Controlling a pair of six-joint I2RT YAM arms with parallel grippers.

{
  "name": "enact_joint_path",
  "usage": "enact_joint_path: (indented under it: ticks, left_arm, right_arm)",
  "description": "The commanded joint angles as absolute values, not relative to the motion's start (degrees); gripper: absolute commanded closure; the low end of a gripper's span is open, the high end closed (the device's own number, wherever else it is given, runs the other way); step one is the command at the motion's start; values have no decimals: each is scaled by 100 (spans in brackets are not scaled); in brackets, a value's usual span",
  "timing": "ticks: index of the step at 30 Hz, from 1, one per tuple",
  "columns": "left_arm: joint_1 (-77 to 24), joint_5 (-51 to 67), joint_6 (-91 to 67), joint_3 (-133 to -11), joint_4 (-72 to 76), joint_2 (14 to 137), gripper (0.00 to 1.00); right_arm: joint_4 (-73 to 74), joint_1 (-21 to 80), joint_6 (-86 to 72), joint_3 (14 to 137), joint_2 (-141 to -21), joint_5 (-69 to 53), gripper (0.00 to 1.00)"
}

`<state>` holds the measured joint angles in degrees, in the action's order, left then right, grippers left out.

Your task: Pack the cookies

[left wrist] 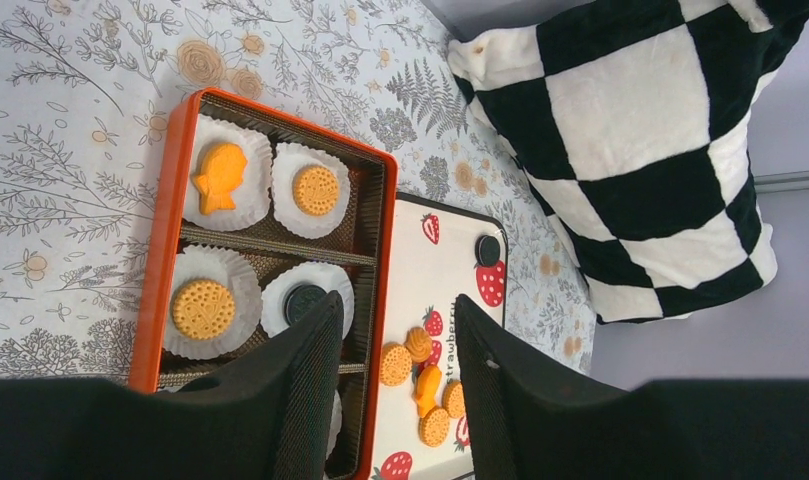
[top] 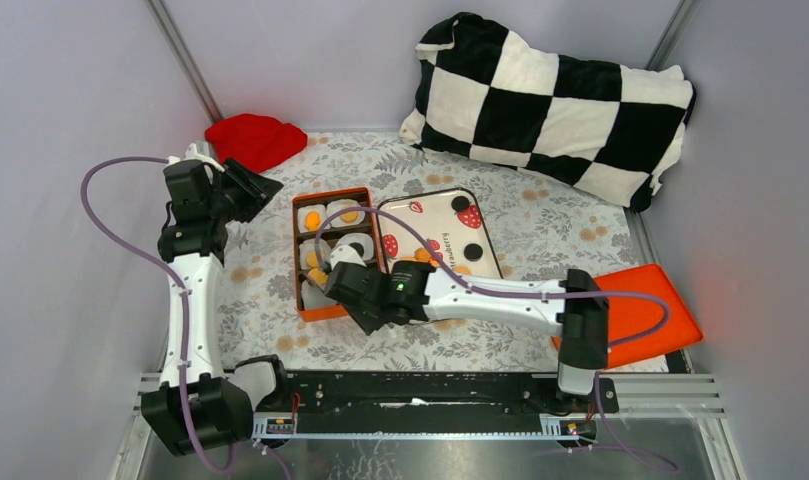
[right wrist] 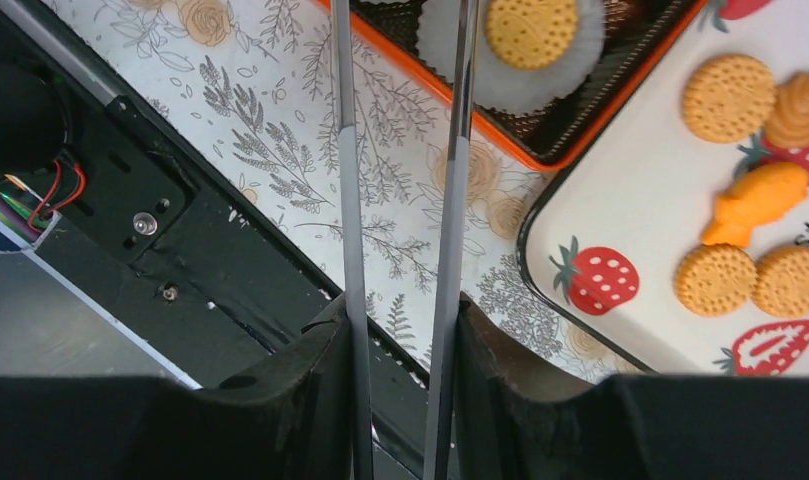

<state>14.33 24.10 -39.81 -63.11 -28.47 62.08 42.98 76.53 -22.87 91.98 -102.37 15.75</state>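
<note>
cookies (left wrist: 202, 308): golden rounds and one black sit in paper cups (left wrist: 242, 280) inside the orange box (top: 330, 190), centre of the top view; more lie loose on the strawberry tray (top: 435, 205), touching the box's right side.
right gripper (right wrist: 400, 320): closed on metal tongs (right wrist: 348, 200); the two tong arms are apart and reach toward the box's lower corner.
left gripper (left wrist: 394, 310): jaws part open, nothing between them, up left of the box.
surroundings: floral cloth (top: 540, 215); checkered pillow (top: 555, 100), upper right.

Robot lab booth, grey walls (top: 70, 100), mounting rail (top: 430, 390)
</note>
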Motion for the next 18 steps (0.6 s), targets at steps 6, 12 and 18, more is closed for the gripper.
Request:
enact_joint_path:
  ticks: [6, 12, 18]
  left_arm:
    - [1494, 2416, -3810, -6311, -2936, 6205, 49]
    - [1494, 2418, -3698, -6302, -2931, 6171, 47]
    - [1494, 2502, -3658, -6295, -2930, 6128, 46]
  right_arm:
    - [4026, 7699, -1847, 9682, -10597, 1230, 81]
    - [4034, 7699, -1838, 9750, -10632, 1320, 48]
    - [4057, 7699, -1865, 9752, -10549, 1424, 51]
